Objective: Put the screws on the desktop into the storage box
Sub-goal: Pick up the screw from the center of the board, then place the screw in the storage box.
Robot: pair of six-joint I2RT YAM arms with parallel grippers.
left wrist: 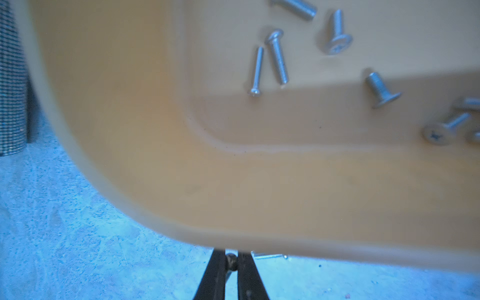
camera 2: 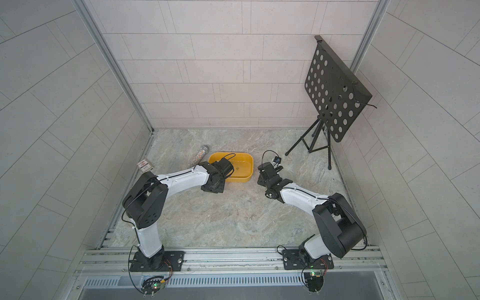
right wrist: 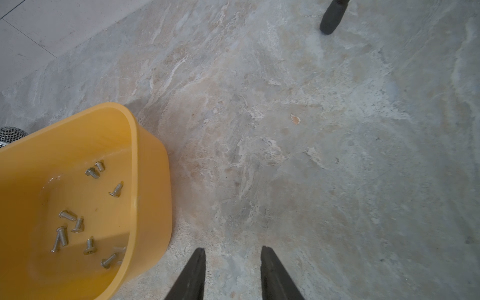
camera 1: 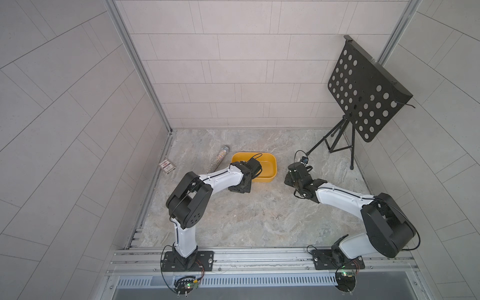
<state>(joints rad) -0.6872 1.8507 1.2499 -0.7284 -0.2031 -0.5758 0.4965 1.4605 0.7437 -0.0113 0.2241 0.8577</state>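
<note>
Left wrist view, left claw pinched narrow on one screw just outside the storage box, more screws lying inside it, right claw parted and empty above the desk

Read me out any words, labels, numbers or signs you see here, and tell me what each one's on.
No text here can be read.
Red-and-white card box: red print, too small and blurred to read.
Yellow storage box and screws: no lettering visible.
</note>
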